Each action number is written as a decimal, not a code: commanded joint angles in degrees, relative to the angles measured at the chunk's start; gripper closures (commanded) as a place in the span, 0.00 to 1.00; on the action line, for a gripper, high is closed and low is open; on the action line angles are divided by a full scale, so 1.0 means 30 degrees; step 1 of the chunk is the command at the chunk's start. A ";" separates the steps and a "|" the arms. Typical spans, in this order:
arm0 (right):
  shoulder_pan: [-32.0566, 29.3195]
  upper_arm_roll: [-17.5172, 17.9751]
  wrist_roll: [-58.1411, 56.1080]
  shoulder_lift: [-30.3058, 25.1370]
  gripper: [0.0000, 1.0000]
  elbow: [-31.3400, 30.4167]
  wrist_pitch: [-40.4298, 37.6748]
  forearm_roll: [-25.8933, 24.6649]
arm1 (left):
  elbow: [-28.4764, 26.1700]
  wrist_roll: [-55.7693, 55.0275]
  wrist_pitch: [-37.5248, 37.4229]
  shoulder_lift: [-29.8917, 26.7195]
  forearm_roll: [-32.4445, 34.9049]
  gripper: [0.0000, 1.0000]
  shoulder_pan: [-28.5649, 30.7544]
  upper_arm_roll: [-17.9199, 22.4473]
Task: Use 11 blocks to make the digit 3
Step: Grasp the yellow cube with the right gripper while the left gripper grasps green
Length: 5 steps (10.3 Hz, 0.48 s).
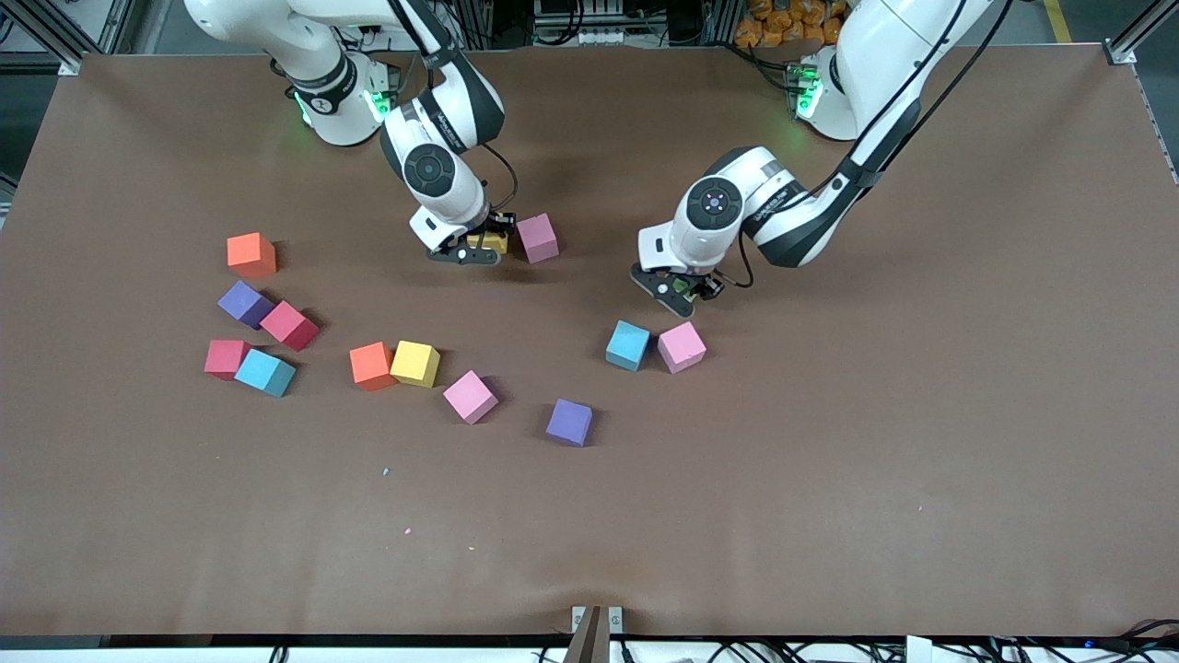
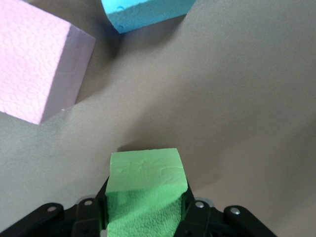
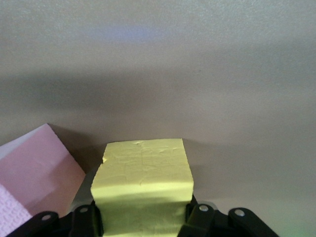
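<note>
A wide brown bench (image 1: 829, 479) carries scattered foam blocks, with metal framing and cables at its edges. The right hand (image 1: 477, 249) grips a yellow block (image 3: 143, 182) low beside a pink block (image 1: 537, 238). The left hand (image 1: 677, 293) grips a green block (image 2: 145, 190) near a blue block (image 1: 627, 345) and another pink one (image 1: 682, 346).

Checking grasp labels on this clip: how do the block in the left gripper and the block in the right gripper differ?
The left gripper is shut on a green block; the right gripper is shut on a yellow block. The green block sits apart from its neighbours, a light blue block and a pink block, while the yellow block sits right beside a pink block. Both look like same-sized foam cubes, clamped between the fingers down at the table.
</note>
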 commanded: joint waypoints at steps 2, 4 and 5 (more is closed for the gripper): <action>0.0338 -0.0085 -0.0022 0.0844 0.74 0.0459 0.0366 0.0560 | 0.1467 -0.3551 -0.1946 -0.0186 -0.0286 1.00 -0.0536 -0.0415; 0.0337 -0.0085 -0.0138 0.0641 0.00 0.0459 0.0250 0.0473 | 0.1851 -0.6748 -0.2039 -0.0185 -0.0702 1.00 -0.1092 -0.0563; 0.0337 -0.0115 -0.0255 0.0319 0.00 0.0459 0.0162 0.0414 | 0.2084 -0.8154 -0.2039 -0.0186 -0.0702 1.00 -0.1211 -0.0709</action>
